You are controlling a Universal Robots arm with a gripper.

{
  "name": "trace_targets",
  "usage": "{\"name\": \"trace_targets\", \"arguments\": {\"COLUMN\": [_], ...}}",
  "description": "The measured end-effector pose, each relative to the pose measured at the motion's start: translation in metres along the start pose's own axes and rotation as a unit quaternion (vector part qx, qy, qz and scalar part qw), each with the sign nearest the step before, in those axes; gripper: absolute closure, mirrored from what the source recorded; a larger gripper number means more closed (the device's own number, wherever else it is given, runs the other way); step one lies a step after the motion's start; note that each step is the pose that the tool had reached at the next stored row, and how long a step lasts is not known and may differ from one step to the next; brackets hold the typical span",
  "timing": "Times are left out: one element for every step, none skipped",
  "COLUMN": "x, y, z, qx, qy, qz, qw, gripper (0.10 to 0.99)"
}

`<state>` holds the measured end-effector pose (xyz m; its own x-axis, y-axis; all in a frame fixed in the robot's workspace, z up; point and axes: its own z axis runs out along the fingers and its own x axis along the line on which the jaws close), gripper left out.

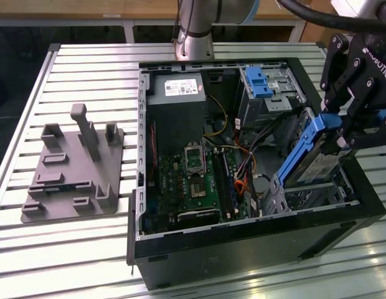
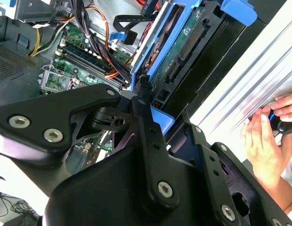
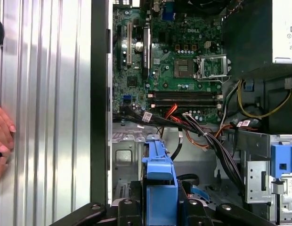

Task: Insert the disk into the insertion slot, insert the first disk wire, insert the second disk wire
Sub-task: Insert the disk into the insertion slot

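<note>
exterior view: a black case (image 1: 243,261) lies open on a slatted metal table (image 1: 87,62). the gripper (image 1: 343,134) hangs over the case's near corner on the exterior view's right. its fingers are closed on the upper end of the disk (image 1: 314,163), clamping the blue carrier (image 1: 300,151).

the disk is steeply tilted. its upper end is up at the gripper, above the case's rim. its lower end points down toward the exterior view's left, at the mouth of the slot (image 1: 275,200). whether that end touches the slot's metal i cannot tell; most of the disk is outside the slot. in the second wrist view the disk's connector edge (image 2: 183,49) shows bare.

on the exterior view's left of the slot sits the green motherboard (image 1: 193,180). orange, red and black cables (image 1: 243,177) run loose between the two. at the far side of the case are a taller bay with a blue latch (image 1: 258,81) and the power supply (image 1: 177,90).

a grey fixture (image 1: 75,168) stands on the table at the exterior view's left, well apart from the case. a person's hands hold a small black device, well away from the case wall.
</note>
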<state>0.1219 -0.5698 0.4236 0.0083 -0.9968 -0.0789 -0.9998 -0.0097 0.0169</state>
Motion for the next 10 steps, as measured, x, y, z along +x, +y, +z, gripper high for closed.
{"name": "trace_targets", "arguments": {"x": [0.0003, 0.0005, 0.0008, 0.0009, 0.0009, 0.0009, 0.0009, 0.001, 0.001, 0.001], "y": [-0.0003, -0.0005, -0.0008, -0.001, -0.001, -0.001, -0.001, -0.0011, -0.001, -0.0011], "z": [0.0018, 0.0036, 0.0054, 0.007, 0.0078, 0.0078, 0.0079, 0.0079, 0.008, 0.008], "qx": [-0.0001, -0.0003, -0.0004, -0.0005, -0.0005, -0.0006, -0.0006, -0.0006, -0.0006, -0.0005], "qy": [-0.0001, -0.0002, -0.0001, -0.0002, -0.0001, 0.0001, 0.0, 0.0, 0.0, 0.0], "qz": [0.0, 0.0, 0.0, 0.0, 0.0, 0.0, 0.0, 0.0, 0.0, 0.0], "qw": [1.0, 1.0, 1.0, 1.0, 1.0, 1.0, 1.0, 1.0, 1.0, 1.0], "gripper": [0.722, 0.722, 0.722, 0.722, 0.714, 0.714, 0.596, 0.596, 0.533, 0.533]}}
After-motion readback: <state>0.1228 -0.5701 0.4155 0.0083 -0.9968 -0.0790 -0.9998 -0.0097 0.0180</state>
